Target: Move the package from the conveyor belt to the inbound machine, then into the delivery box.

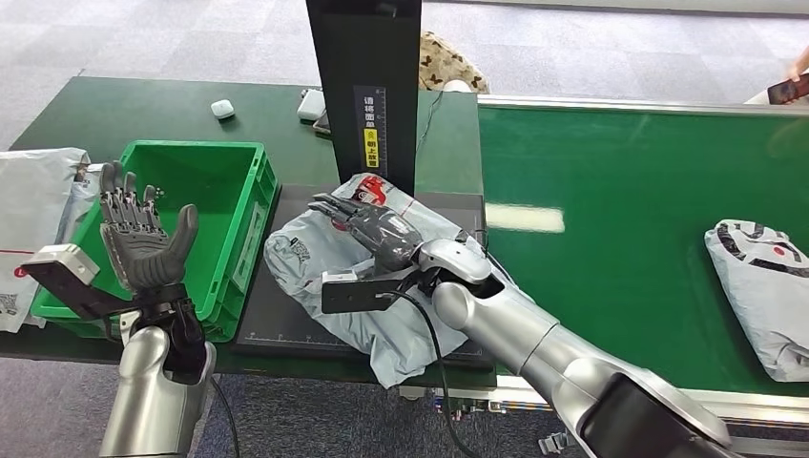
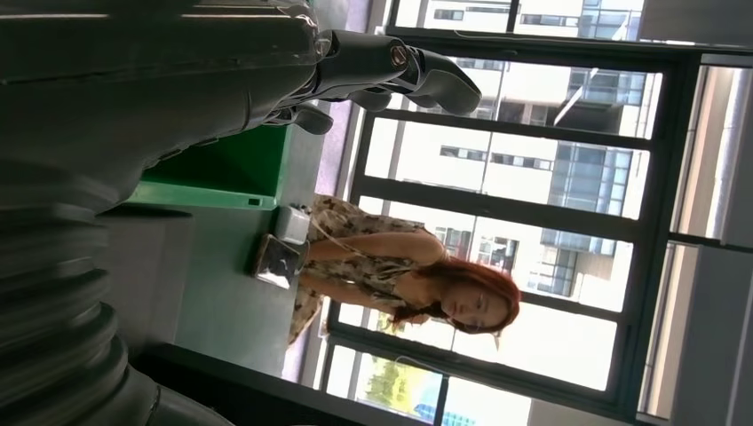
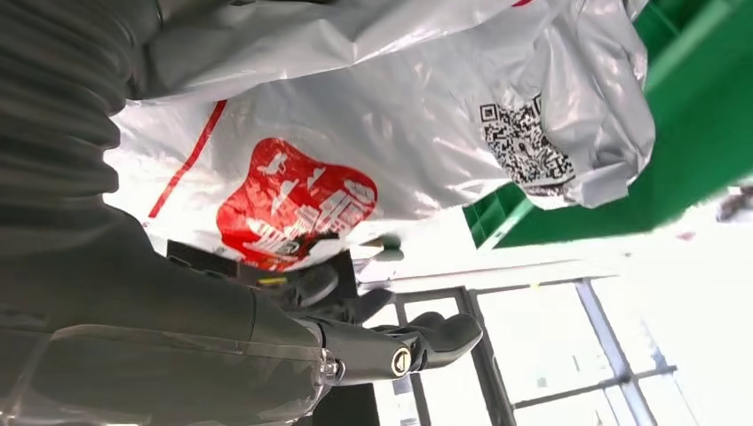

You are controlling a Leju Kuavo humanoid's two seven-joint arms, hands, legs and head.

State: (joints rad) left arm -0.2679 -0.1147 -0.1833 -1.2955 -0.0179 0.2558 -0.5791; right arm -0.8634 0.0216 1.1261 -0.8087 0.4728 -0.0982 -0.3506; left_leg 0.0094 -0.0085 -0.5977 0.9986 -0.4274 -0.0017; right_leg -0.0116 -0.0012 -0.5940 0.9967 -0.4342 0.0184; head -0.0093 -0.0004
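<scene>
A grey plastic package with a red logo lies crumpled on the black plate of the inbound machine, below its black post. My right hand rests on top of the package with its fingers stretched out flat. In the right wrist view the package sits just past the hand, whose thumb stands clear of it. My left hand is raised, palm up and fingers spread, holding nothing, at the near corner of the green delivery box.
A second grey package lies on the green conveyor belt at the right. White bags lie left of the box. A small white case sits on the far table. A person sits beyond the table.
</scene>
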